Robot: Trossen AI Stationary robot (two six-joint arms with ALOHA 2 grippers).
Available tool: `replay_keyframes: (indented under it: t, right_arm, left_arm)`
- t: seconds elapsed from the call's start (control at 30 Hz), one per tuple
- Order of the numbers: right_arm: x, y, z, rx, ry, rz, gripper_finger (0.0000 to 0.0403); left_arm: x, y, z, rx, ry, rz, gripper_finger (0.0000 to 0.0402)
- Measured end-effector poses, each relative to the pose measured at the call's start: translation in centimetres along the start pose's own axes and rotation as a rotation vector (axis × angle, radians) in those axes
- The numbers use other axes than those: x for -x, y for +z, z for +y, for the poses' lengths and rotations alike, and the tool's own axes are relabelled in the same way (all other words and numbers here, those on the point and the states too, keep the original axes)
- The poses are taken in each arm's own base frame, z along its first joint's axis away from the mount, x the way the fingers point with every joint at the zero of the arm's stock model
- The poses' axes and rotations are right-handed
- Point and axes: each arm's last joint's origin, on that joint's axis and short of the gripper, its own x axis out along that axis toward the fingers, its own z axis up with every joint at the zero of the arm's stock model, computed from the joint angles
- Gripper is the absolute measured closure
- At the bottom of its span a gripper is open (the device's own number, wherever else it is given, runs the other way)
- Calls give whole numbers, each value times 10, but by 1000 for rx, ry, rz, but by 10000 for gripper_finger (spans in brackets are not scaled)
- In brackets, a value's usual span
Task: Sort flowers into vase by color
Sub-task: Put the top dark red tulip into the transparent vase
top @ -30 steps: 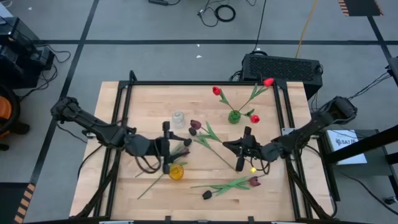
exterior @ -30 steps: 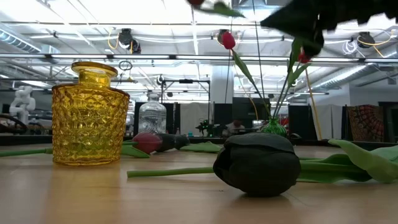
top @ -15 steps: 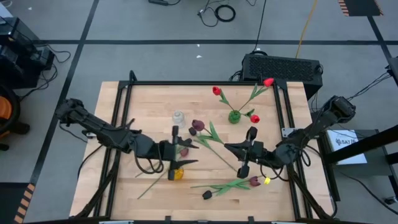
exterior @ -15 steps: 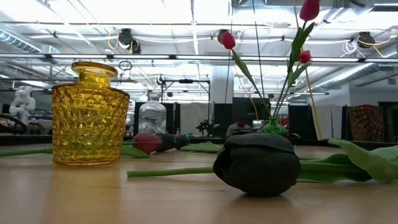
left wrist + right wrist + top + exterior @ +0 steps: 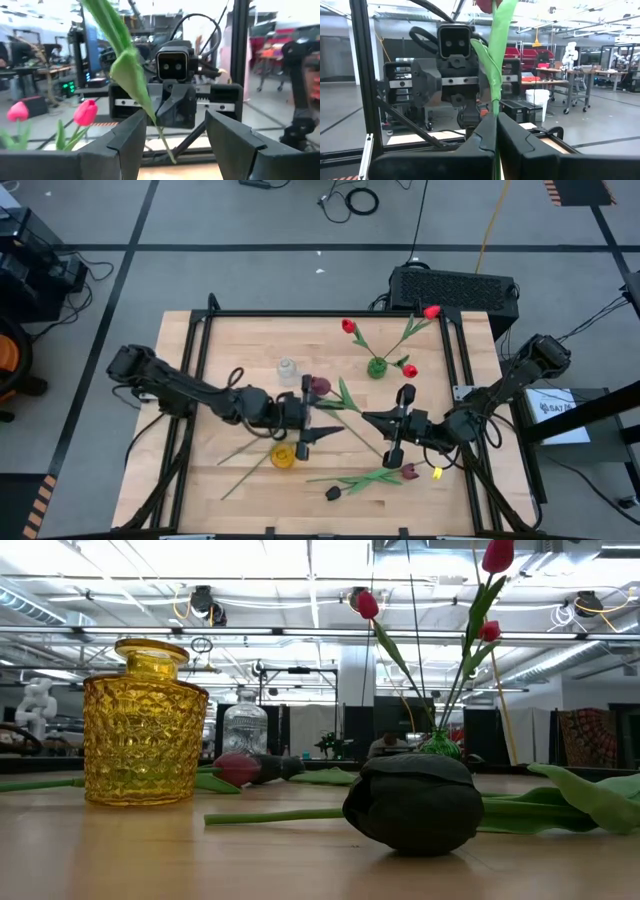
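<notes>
From above, the right end effector (image 5: 392, 442) hangs over the middle of the desk (image 5: 230, 340), clamped on the stem of a maroon tulip (image 5: 318, 386) whose head reaches toward the left end effector (image 5: 312, 420). That one faces it with fingers spread, nothing held. Three red tulips (image 5: 348, 327) stand in the green vase (image 5: 376, 367); a yellow vase (image 5: 283, 456) and a clear vase (image 5: 287, 369) stand nearby, and dark tulips (image 5: 333, 493) lie near the desk's front edge.

At desk level, a near-black tulip head (image 5: 415, 802) lies in front, the yellow vase left of it.

The left wrist view shows a green leaf (image 5: 127, 75) between its parted fingers (image 5: 127, 140).

The right wrist view shows its fingers (image 5: 482, 137) pinching the green stem (image 5: 496, 65).
</notes>
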Motion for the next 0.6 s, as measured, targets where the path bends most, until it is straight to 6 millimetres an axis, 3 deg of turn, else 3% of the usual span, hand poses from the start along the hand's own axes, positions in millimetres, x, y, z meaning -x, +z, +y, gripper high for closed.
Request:
replay_keyframes:
  t: [0.6]
  right_arm:
    - [0, -1, 0, 13, 1, 6, 402]
  left_arm:
    - [-20, -25, 15, 74, 35, -95, 191]
